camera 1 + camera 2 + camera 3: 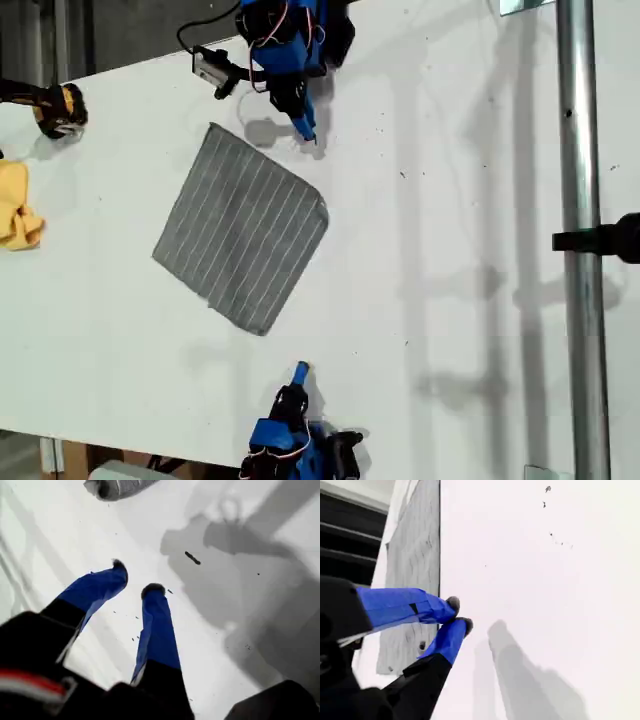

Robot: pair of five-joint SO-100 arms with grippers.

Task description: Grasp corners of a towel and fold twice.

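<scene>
The towel (240, 225) lies flat on the white table (450, 150) as a grey striped diamond, with corners pointing four ways. My second gripper (307, 132) (459, 614) hangs low over bare table just off the towel's upper right edge, its blue fingers (405, 607) nearly together and holding nothing; the towel (415, 545) runs alongside it. My first gripper (300, 372) (134, 577) stands near the table's front edge, partly open and empty. One rounded towel corner (117, 487) lies some way ahead of it, the same corner (258, 330) that points towards this arm.
A plain yellow cloth (15, 210) lies at the exterior view's left edge, with a black and yellow object (55, 105) behind it. A metal pole (580, 240) with a black clamp (610, 238) crosses the exterior view's right. Small dark specks (192, 557) dot the table.
</scene>
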